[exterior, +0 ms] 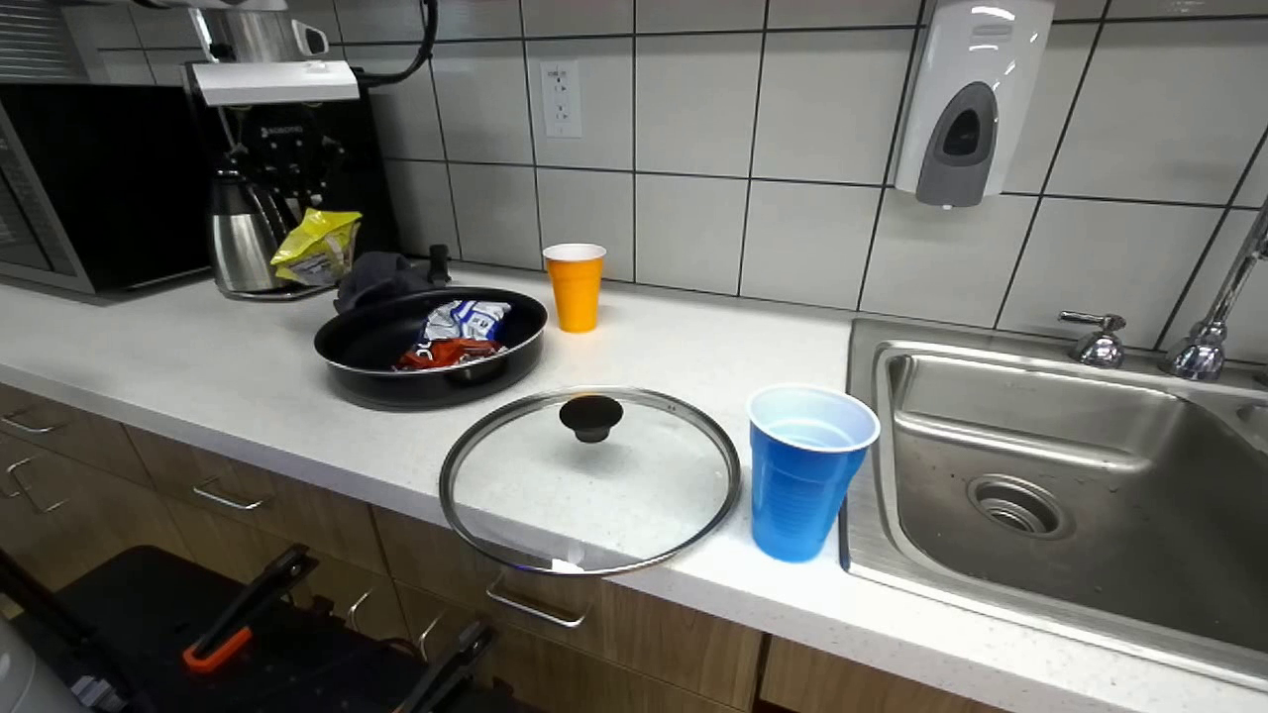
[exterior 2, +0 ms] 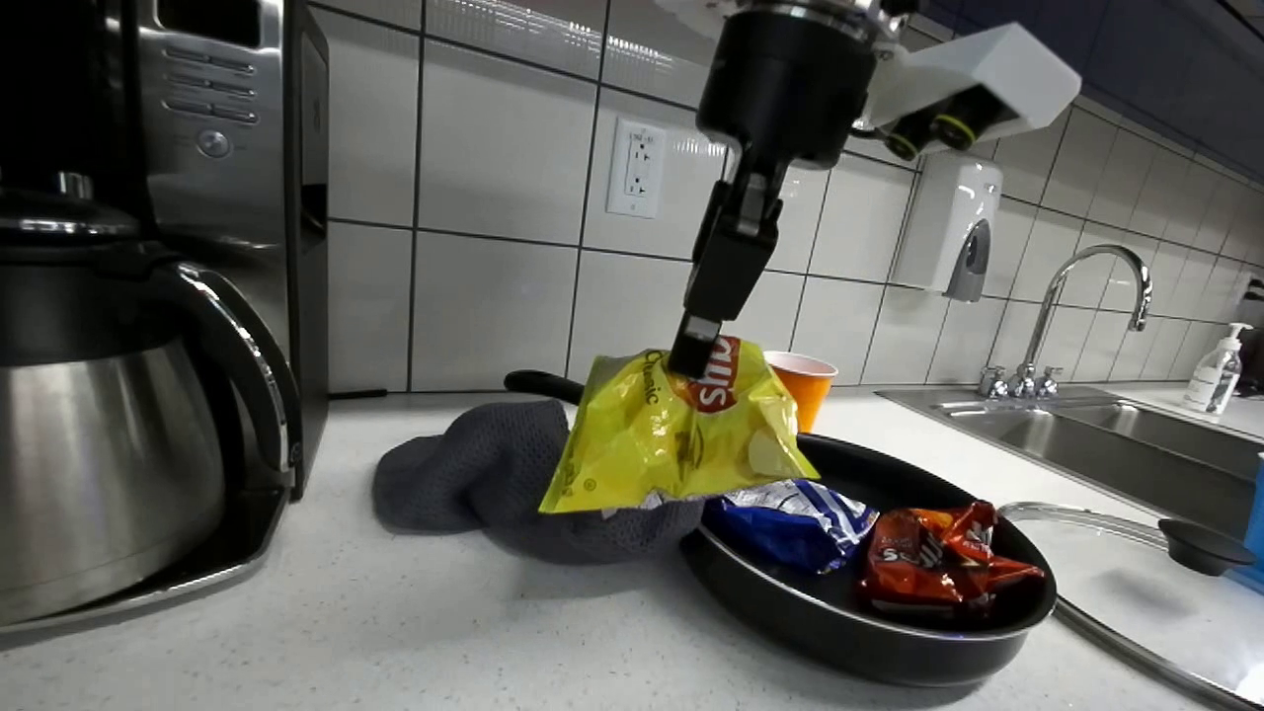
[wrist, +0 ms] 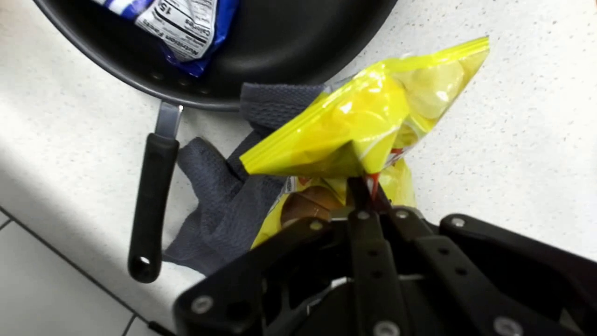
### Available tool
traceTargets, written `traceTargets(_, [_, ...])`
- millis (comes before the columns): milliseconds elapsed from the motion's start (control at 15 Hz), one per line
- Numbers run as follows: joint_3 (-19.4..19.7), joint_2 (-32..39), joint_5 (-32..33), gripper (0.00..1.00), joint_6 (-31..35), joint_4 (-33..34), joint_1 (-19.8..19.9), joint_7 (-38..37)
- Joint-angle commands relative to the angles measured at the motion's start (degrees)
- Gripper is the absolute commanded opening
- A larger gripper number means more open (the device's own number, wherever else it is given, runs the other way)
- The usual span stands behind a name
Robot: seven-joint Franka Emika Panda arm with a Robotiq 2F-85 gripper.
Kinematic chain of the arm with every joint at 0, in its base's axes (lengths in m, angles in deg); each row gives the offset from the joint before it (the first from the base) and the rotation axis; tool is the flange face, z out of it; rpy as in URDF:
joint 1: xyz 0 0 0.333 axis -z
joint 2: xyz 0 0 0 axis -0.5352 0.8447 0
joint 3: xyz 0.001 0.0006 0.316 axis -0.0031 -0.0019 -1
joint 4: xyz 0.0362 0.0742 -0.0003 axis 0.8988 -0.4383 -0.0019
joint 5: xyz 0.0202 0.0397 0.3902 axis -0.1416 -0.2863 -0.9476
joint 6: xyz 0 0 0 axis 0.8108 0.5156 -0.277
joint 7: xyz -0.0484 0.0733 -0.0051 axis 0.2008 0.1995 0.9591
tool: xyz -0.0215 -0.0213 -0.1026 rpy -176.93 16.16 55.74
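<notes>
My gripper (exterior 2: 697,341) is shut on a yellow chip bag (exterior 2: 681,449). The bag hangs above the counter; its top is pinched between the black fingertips, seen in the wrist view (wrist: 366,186). The bag also shows in an exterior view (exterior: 319,243). Below and beside it lies a dark grey cloth (exterior 2: 474,474), next to a black frying pan (exterior 2: 859,622). The pan holds a blue and white bag (exterior 2: 790,523) and a red bag (exterior 2: 928,563). In the wrist view the pan's black handle (wrist: 154,205) lies left of the cloth, and the red bag is out of view.
An orange cup (exterior: 575,292) stands behind the pan. A glass lid (exterior: 592,421) lies at the counter's front edge, beside a blue cup (exterior: 804,485) and the steel sink (exterior: 1001,396). A coffee maker with a steel carafe (exterior 2: 99,474) and a microwave (exterior: 109,188) stand on the same counter, at its back left.
</notes>
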Motion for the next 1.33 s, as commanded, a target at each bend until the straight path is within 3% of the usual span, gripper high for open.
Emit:
traceTargets(0, [1.14,-6.66,-1.41,0.00,4.47,-6.85,1.39,-4.93])
traceTargets(400, [3.59,-14.21,-1.22,0.00,12.03,-17.24,2.02,-14.69])
traceTargets(667, [4.40,-17.56,-0.69,0.00,12.62,-22.58,2.37,-19.97])
traceTargets(1267, [6.36,-18.44,0.67,0.00,9.54,-24.71,3.61,-21.76])
